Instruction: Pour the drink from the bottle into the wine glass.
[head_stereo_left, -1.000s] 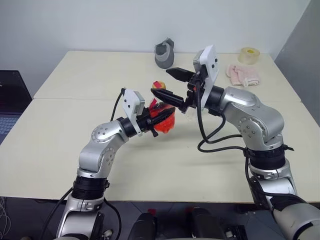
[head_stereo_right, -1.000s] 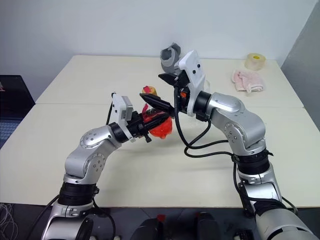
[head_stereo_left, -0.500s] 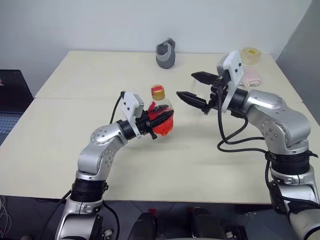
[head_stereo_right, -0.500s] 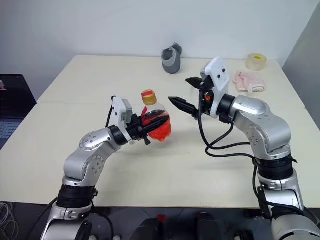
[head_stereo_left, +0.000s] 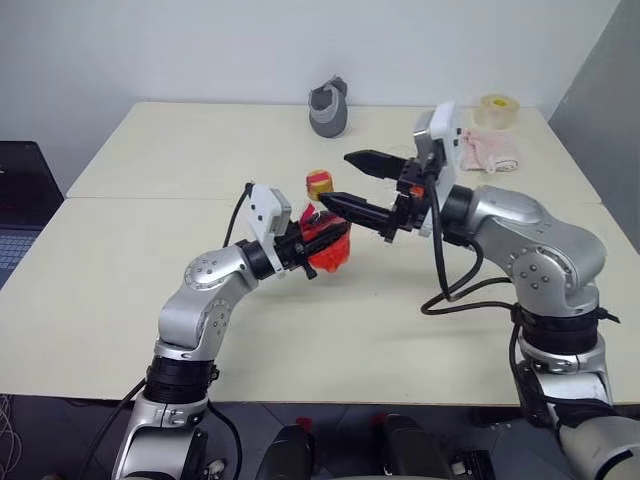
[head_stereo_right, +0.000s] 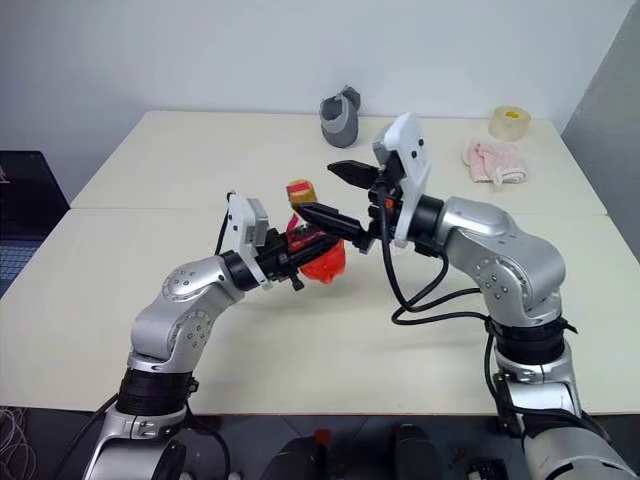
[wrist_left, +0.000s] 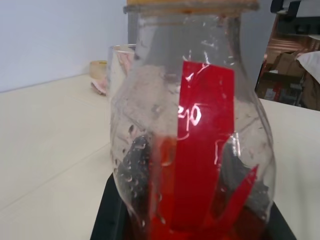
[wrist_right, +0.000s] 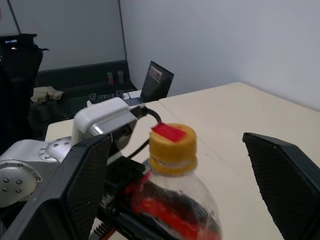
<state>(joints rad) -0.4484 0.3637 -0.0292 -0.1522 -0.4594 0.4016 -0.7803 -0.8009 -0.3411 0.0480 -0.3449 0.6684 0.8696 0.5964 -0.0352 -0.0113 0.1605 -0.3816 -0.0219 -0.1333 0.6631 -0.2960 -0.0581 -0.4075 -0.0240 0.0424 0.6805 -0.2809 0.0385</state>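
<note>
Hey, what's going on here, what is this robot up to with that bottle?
The left gripper is shut on the bottle, a small clear one with red drink in its base, and holds it upright above the table. The right gripper is open, with its fingers on either side of the yellow cap, which is on the bottle. Nothing has been poured yet.

Left arm: elbow bent, forearm reaching forward and inward; left gripper (head_stereo_left: 308, 243) with fingers clamped on the bottle (head_stereo_left: 322, 232).
Right arm: forearm crossing inward; right gripper (head_stereo_left: 346, 181) level, fingers spread wide, cap between the fingertips.
</note>
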